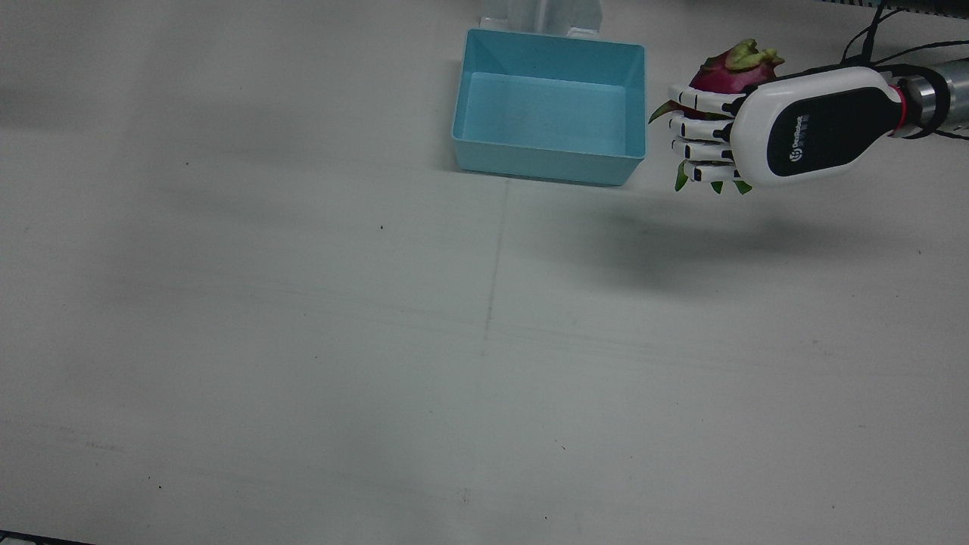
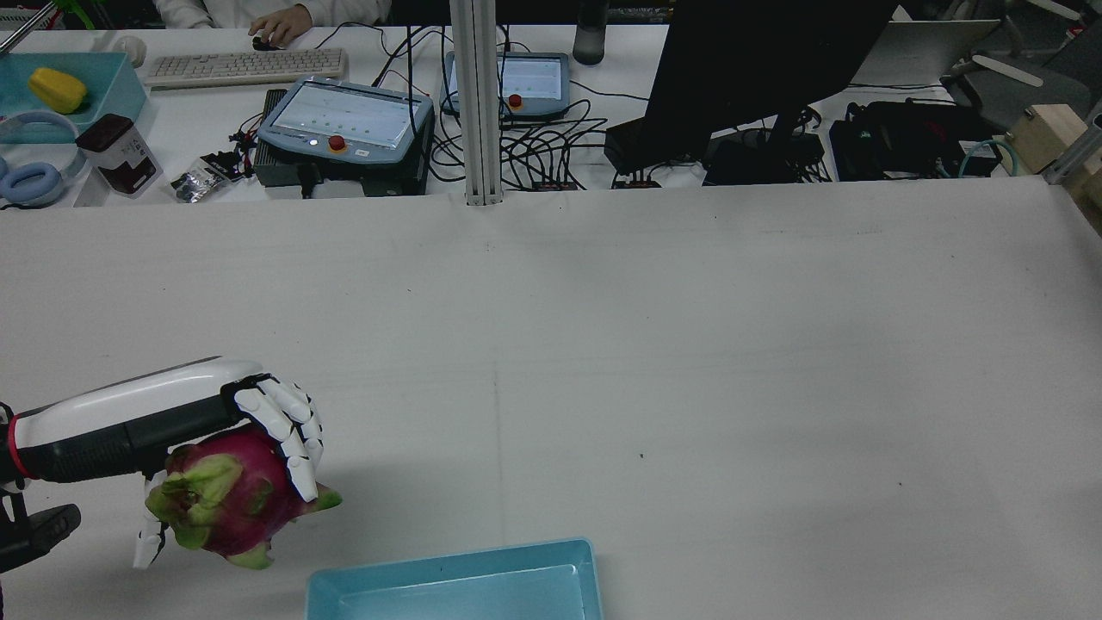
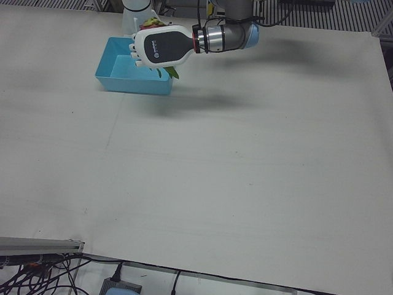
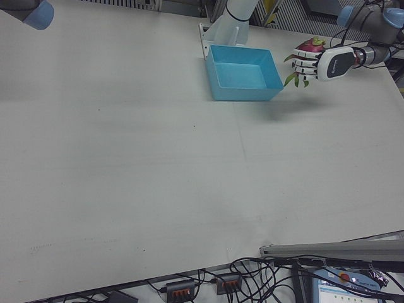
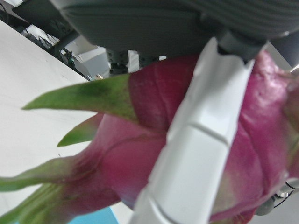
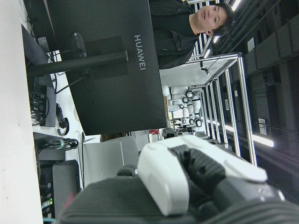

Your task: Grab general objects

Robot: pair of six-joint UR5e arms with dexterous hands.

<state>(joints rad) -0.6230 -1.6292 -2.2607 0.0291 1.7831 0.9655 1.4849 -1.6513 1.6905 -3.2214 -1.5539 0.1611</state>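
Note:
My left hand is shut on a magenta dragon fruit with green scales and holds it above the table, clear of the surface. It hangs just beside the light blue bin, on that bin's right in the front view. The rear view shows the hand with its fingers wrapped over the fruit. The left hand view is filled by the fruit with one finger across it. Only part of my right hand shows, in its own view, and its fingers cannot be read.
The bin is empty and stands at the robot's side of the white table. A monitor, pendants and cables lie beyond the far edge. The right arm's elbow is at the table's far corner.

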